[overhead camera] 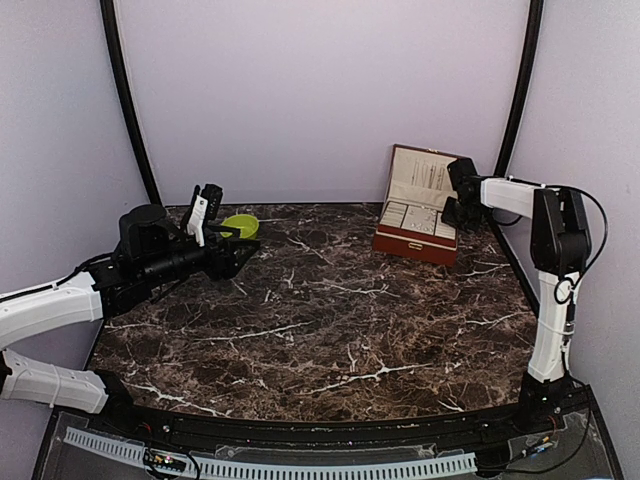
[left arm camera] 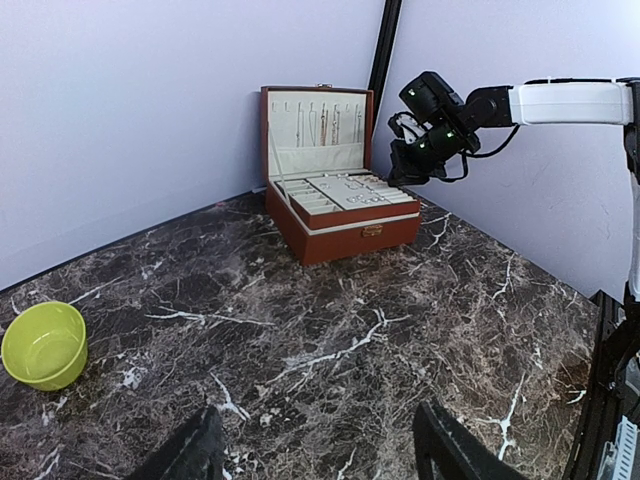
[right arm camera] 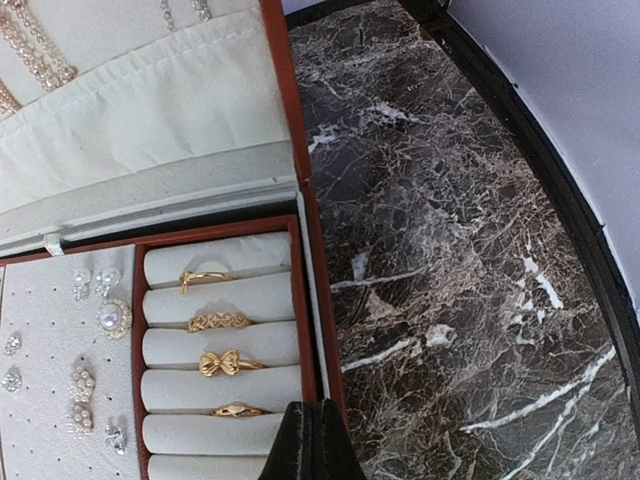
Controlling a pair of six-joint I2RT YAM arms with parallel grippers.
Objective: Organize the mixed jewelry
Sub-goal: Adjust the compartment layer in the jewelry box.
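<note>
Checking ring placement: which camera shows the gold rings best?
Right wrist: close, looking down on four gold rings in the cream rolls. Left wrist and top external show the open jewelry box, but the rings are too small to see.

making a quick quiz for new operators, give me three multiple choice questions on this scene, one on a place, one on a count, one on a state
1. Where on the table is the lime-green bowl?
A. far left, near the left gripper
B. near-right corner
C. near edge, centre

2. How many gold rings sit in the ring rolls in the right wrist view?
A. two
B. four
C. seven

3. How does the lid of the jewelry box stand?
A. shut
B. taken off, lying flat
C. open, upright

Answers:
1 A: the top view shows the bowl at the far left, close to that gripper.
2 B: four rings show, one per roll.
3 C: the lid stands up behind the trays, with chains hanging inside it.
</note>
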